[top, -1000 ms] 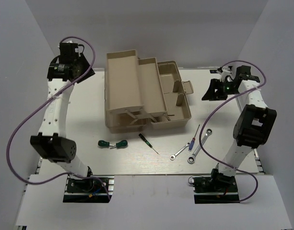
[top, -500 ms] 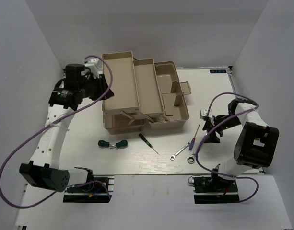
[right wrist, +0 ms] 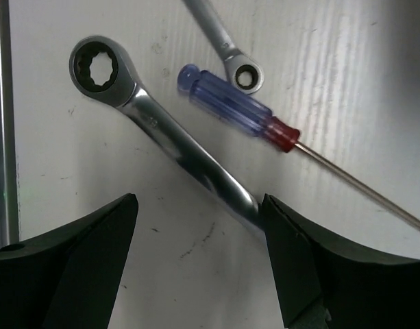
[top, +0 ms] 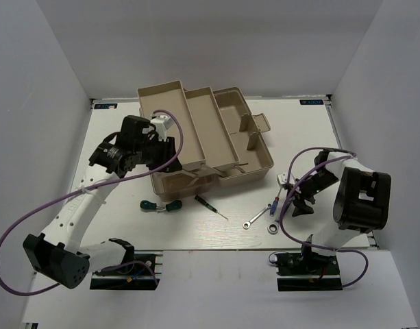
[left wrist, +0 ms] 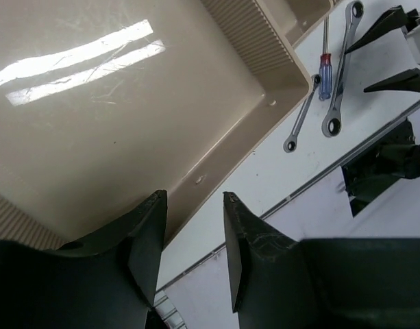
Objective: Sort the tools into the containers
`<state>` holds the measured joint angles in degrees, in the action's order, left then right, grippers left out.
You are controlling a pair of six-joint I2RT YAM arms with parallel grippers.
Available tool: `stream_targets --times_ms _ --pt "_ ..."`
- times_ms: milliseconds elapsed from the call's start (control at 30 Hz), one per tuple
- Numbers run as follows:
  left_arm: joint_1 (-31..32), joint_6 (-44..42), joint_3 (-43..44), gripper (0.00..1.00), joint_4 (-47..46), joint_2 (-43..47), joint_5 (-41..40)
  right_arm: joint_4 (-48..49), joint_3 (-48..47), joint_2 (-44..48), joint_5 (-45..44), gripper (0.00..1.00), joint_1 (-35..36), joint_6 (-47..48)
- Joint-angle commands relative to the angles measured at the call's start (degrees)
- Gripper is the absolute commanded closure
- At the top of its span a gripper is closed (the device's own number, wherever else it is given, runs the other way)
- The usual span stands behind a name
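Observation:
The beige toolbox (top: 254,161) stands open at the back middle, its fold-out trays (top: 162,103) spread to the left. My left gripper (top: 167,147) is open and empty at the left tray's front wall; the left wrist view shows the tray floor (left wrist: 114,123) and my gripper (left wrist: 192,197). My right gripper (top: 292,197) is open low over the large silver wrench (right wrist: 162,133), whose shaft reaches the right finger; the gripper (right wrist: 197,199) holds nothing. The red/blue screwdriver (right wrist: 237,113) and the small wrench (right wrist: 227,44) lie beside it. Two green screwdrivers (top: 162,205) and the black one (top: 206,203) lie in front of the box.
White walls close the table (top: 210,236) at the left, back and right. The small wrench (top: 252,220) and red/blue screwdriver (top: 274,204) lie just left of my right gripper. Purple cables hang off both arms.
My left arm swung from the back left to the left tray, and the toolbox has turned and shifted. My right arm came from the back right down over the wrenches.

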<state>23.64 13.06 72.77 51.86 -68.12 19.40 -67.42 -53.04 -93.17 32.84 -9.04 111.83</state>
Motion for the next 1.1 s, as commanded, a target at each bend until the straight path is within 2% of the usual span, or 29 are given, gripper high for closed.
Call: stream_targets --times_ms 0,100,200,367,500,567,700,800,833,867,933,967,1067 --pt "3.0 2.0 -1.0 0.51 2.8 -1.4 -1.0 3.7 4.2 0.3 -3.7 0.21 1.2 40.2" --pt "5.4 3.9 0.3 0.51 4.2 -2.0 -5.1 7.7 6.2 0.3 -4.1 0.22 2.1 41.4" --pt "5.5 6.2 1.7 0.45 6.4 -0.5 -13.0 11.8 8.4 0.0 -4.4 0.22 3.5 41.4" --pt "5.5 10.5 6.3 0.43 6.9 1.6 -19.6 16.8 10.9 -0.3 -6.6 0.26 4.5 42.2" --pt "5.5 11.7 13.1 0.42 6.2 2.1 -21.5 18.1 11.4 -0.5 -8.1 0.32 4.2 42.9" --pt "5.5 11.0 16.0 0.42 5.6 2.1 -21.5 22.0 13.0 -0.1 -8.8 0.34 3.9 42.8" --pt "5.5 10.5 18.9 0.42 6.8 0.4 -18.4 26.4 16.0 1.3 -9.0 0.39 3.9 41.4" --pt "5.5 13.6 16.4 0.62 9.0 2.5 -16.6 26.6 16.6 2.5 -9.2 0.45 3.7 39.6" --pt "5.5 14.9 14.8 0.72 9.1 4.1 -14.8 26.5 16.6 2.8 -9.1 0.47 3.7 39.1" --pt "5.5 16.7 10.9 0.88 8.5 7.8 -13.6 26.5 16.7 3.1 -9.3 0.53 3.7 38.1" --pt "5.5 17.4 7.4 0.95 9.0 10.8 -9.3 26.5 17.0 3.3 -9.8 0.61 3.4 37.4" --pt "5.5 17.4 3.6 0.95 9.1 12.2 -6.7 26.6 17.0 3.2 -9.8 0.66 3.5 36.8" --pt "5.5 16.8 -3.7 0.95 7.0 16.3 3.2 26.5 17.3 3.4 -10.3 0.73 3.2 36.8"
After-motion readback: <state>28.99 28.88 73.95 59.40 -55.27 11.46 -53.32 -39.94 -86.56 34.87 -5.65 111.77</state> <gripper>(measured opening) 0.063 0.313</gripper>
